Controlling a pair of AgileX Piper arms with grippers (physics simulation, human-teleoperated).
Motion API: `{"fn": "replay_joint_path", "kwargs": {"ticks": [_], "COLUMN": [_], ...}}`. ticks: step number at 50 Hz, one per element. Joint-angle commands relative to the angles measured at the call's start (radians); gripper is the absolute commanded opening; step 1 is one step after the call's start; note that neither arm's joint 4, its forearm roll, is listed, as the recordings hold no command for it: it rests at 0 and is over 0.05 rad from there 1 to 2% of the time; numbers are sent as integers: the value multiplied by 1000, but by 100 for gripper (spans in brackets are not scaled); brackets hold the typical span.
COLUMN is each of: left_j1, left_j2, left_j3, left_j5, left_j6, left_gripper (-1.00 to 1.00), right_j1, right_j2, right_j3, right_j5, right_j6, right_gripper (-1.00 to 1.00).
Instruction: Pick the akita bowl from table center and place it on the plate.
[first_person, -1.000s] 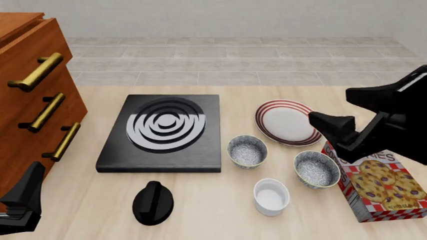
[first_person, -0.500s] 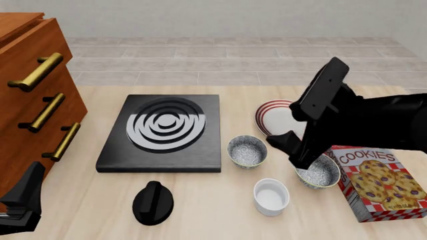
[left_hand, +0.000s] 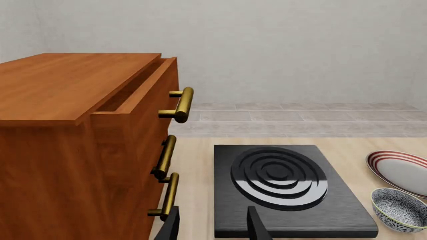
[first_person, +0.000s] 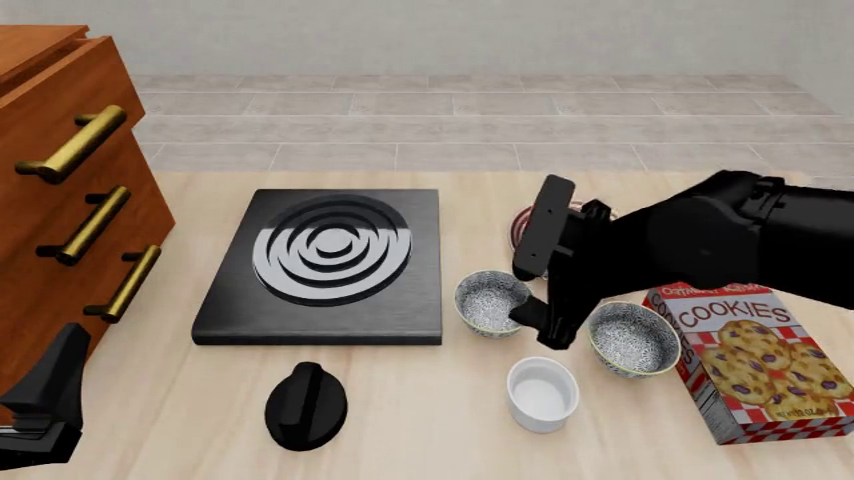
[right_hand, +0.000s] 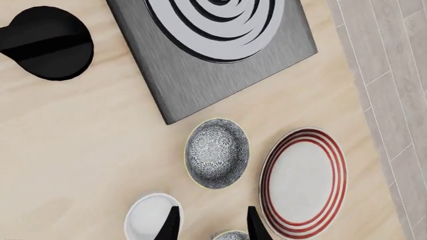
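Akita bowl (first_person: 494, 302) just left of right end effector (first_person: 531, 288) (fingers apart, empty)

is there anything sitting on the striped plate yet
No, in the right wrist view the plate is bare, and the akita bowl sits beside it on the table.

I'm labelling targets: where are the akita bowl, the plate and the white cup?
akita bowl (right_hand: 217, 153): right wrist view, speckled inside.
plate (right_hand: 301, 180): right wrist view, white centre.
white cup (first_person: 543, 392): front view, inside bottom.
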Motion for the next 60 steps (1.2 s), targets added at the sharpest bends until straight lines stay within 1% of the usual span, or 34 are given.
{"fn": "replay_joint_path", "kwargs": {"ticks": [1,3,7,11,14,16,17,19,22,25,27,29,36,37,38,39,40,42,46,49,51,53,58,60], "left_j1": [0,0,0,0,0,0,0,0,0,0,0,0,0,0,0,0,0,0,0,0,0,0,0,0], "left_j2": [0,0,0,0,0,0,0,0,0,0,0,0,0,0,0,0,0,0,0,0,0,0,0,0], "left_j3": [0,0,0,0,0,0,0,0,0,0,0,0,0,0,0,0,0,0,0,0,0,0,0,0], "left_j5": [0,0,0,0,0,0,0,0,0,0,0,0,0,0,0,0,0,0,0,0,0,0,0,0], "left_j6": [0,0,0,0,0,0,0,0,0,0,0,0,0,0,0,0,0,0,0,0,0,0,0,0], "left_gripper": [100,100,100,100,100,100,100,100,100,100,100,100,100,100,100,100,100,100,100,100,100,100,100,100], "right_j1": [-13,-4,-16,-15,-22,-57,-62,-61,-64,-47,-44,-23,6,28,61,57,45,39,35,44,19,22,11,11], "right_j2": [125,139,171,196,215,231,224,230,237,253,254,263,301,302,299,305,315,325,350,369,389,400,432,441], "right_j3": [-16,-25,-14,-17,-18,9,19,-15,-19,-40,-42,-63,-72,-77,-87,-95,-96,-101,-107,-108,-108,-107,-98,-109], "right_j5": [-31,-29,-56,-71,-76,-87,-86,-77,-74,-62,-59,-50,-65,-60,-51,-49,-56,-60,-70,-67,-82,-90,-104,-101], "right_j6": [-65,-58,-79,-78,-88,-153,-175,-154,-164,-150,-151,-124,-101,-80,-48,-44,-56,-62,-53,-34,-44,-31,-31,-19], "right_gripper": [100,100,100,100,100,100,100,100,100,100,100,100,100,100,100,100,100,100,100,100,100,100,100,100]}}
